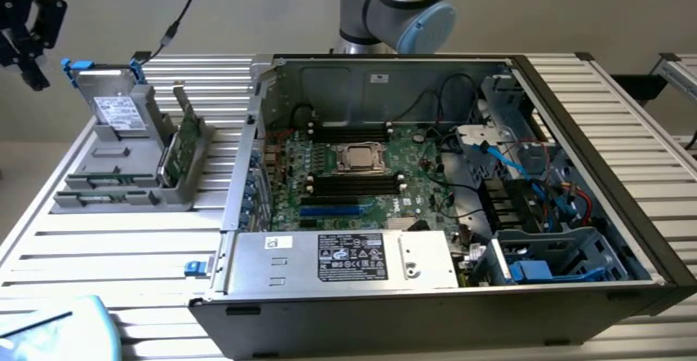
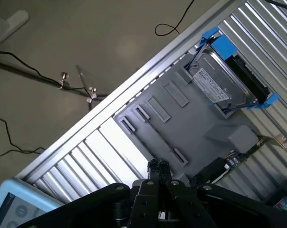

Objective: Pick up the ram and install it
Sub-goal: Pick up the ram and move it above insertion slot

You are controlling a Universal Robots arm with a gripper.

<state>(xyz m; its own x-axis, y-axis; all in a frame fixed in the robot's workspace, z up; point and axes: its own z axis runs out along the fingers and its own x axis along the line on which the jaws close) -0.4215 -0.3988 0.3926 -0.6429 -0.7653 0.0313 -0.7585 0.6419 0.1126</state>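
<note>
Plainly, the task is only getting under way.

In the exterior view, the ram (image 1: 188,136) is standing on edge in the grey rack (image 1: 120,185), which is sitting on the table (image 1: 65,255) at the exterior view's left of the open case (image 1: 610,173). Nothing is gripping it. The gripper (image 1: 33,75) is hanging high over the table on the exterior view's left. It is above the rack and well apart from the ram, with a drive (image 1: 117,112) propped at the rack's far end. Inside the case, the long black slots (image 1: 354,184) on the motherboard (image 1: 409,161) are showing no green stick seated in them, as far as can be made out. So I am judging both the pick and the install as not yet done.

In the wrist view, the gripper (image 2: 157,167) is showing its two fingers pressed together with nothing caught between them. Beneath it the rack (image 2: 181,123) is lying on the slatted table (image 2: 86,156). The drive (image 2: 219,80), in its blue bracket, is resting at the rack's end away from the fingers. Bare floor (image 2: 86,47) is showing past the table's edge. The fingertips are hovering over the rack's edge and touching nothing.
</note>
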